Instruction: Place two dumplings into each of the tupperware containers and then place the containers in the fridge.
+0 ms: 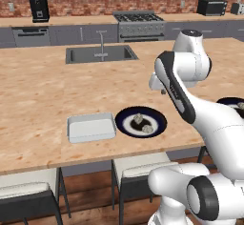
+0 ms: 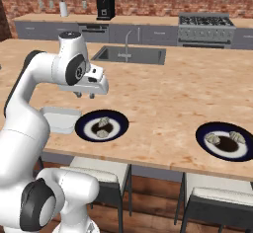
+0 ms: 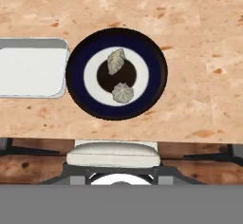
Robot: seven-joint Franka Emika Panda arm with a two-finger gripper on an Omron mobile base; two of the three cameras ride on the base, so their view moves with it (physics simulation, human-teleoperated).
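Wooden surface (image 1: 43, 95) carrying whitish tupperware container (image 1: 91, 127), empty, just beside dark blue plate (image 1: 158, 123) at its 3 o'clock; two dumplings (image 1: 138, 119) (image 1: 147, 129) on plate centre, near each other. Second plate (image 2: 206, 135) well apart at 3 o'clock in right base view, two more dumplings (image 2: 212, 139) (image 2: 237, 137) on it. Pincer (image 2: 84, 95) hanging above surface, over near plate; released or clenched: cannot tell. Stool (image 3: 113, 154) below surface edge
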